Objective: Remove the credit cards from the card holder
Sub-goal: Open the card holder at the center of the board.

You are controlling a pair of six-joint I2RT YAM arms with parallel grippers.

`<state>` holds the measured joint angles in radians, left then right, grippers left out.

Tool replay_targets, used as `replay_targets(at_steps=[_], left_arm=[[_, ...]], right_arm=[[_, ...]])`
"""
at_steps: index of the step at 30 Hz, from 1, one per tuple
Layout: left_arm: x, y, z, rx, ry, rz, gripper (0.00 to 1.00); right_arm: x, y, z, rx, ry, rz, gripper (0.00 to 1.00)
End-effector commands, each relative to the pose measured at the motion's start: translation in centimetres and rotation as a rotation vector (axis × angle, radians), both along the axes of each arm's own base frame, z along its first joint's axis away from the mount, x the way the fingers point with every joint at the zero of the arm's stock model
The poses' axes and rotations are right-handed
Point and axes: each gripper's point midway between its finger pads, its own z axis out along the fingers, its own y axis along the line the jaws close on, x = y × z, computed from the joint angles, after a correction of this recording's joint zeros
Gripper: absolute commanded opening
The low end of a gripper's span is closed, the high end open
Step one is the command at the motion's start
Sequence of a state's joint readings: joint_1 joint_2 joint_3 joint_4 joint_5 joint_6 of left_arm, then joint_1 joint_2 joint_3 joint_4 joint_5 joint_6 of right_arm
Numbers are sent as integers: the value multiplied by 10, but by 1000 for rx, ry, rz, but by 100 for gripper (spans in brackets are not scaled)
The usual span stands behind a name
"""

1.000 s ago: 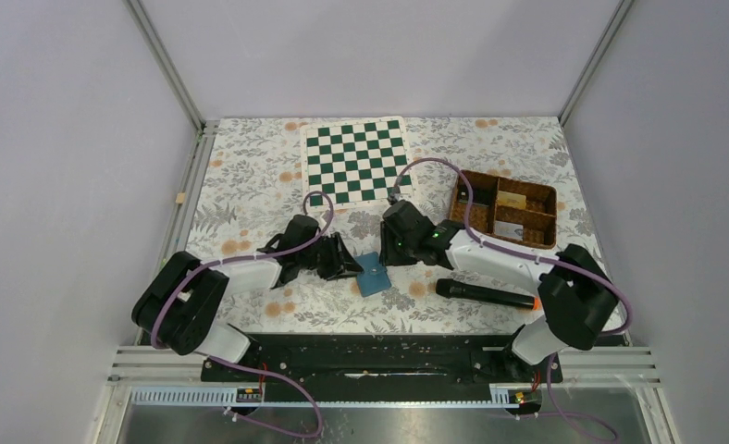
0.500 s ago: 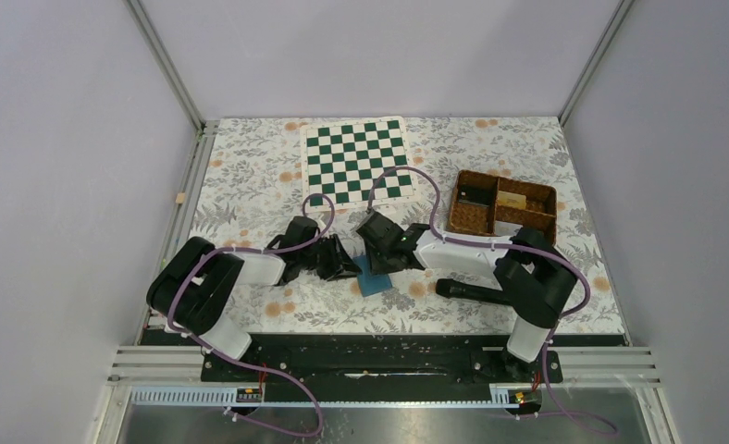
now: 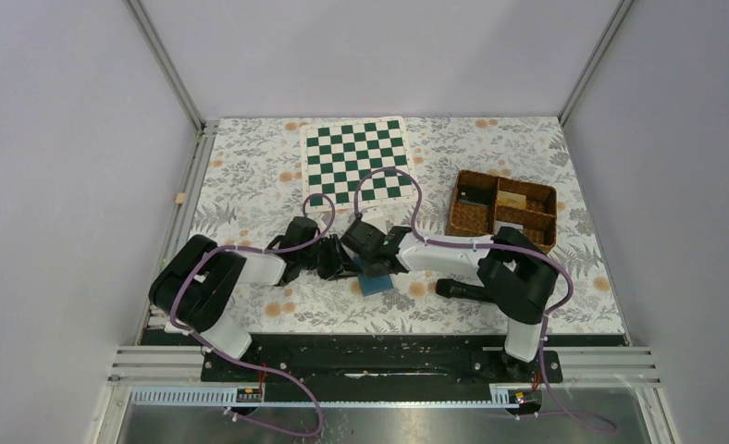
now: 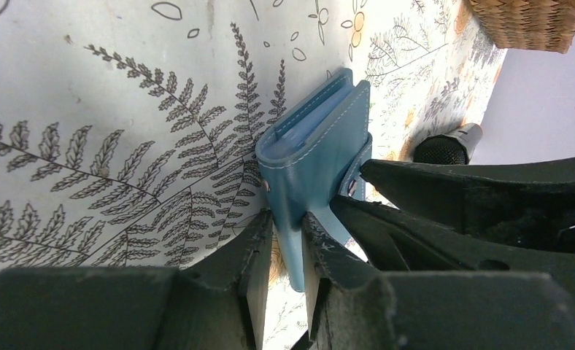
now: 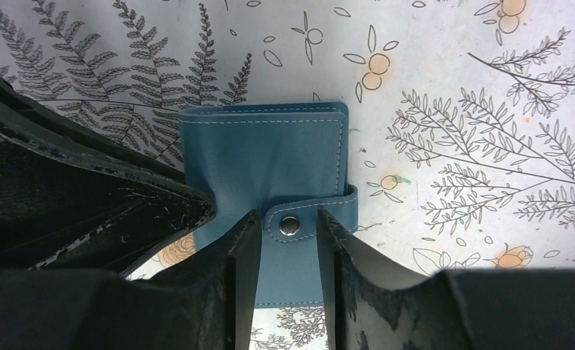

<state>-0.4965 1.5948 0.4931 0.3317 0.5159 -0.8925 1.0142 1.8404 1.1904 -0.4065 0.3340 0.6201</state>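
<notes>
One card holder (image 3: 376, 283) is recorded lying closed on the floral bench (image 3: 250, 176), at 6 o'clock from the chessboard (image 3: 356, 162). Light-blue inner leaves (image 4: 288, 142) are seen at its end. Left gripper (image 4: 287, 237): jaws clamped on one edge of the holder, as seen in the left wrist view. Right gripper (image 5: 287, 219): jaws apart, set astride the fastened snap strap (image 5: 299, 219) on the upper face; contact cannot be told. Wicker basket (image 3: 456, 205) is noted at 2 o'clock from the holder, black microphone (image 3: 457, 289) at 3 o'clock, near it.
</notes>
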Motion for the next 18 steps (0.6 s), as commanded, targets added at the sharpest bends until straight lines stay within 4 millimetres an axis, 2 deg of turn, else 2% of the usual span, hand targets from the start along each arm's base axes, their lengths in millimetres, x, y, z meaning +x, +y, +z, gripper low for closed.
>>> replay_targets(at_steps=[1, 8, 12, 18], left_arm=[[-12, 11, -24, 62, 50, 10, 22], [-13, 10, -23, 50, 48, 8, 21], [-13, 11, -23, 48, 49, 9, 21], [-14, 10, -25, 48, 54, 7, 21]], right_arm=[[5, -15, -3, -122, -50, -16, 40], [2, -12, -15, -169, -47, -9, 35], [0, -10, -17, -174, -44, -10, 25], [-3, -8, -12, -126, -43, -15, 4]])
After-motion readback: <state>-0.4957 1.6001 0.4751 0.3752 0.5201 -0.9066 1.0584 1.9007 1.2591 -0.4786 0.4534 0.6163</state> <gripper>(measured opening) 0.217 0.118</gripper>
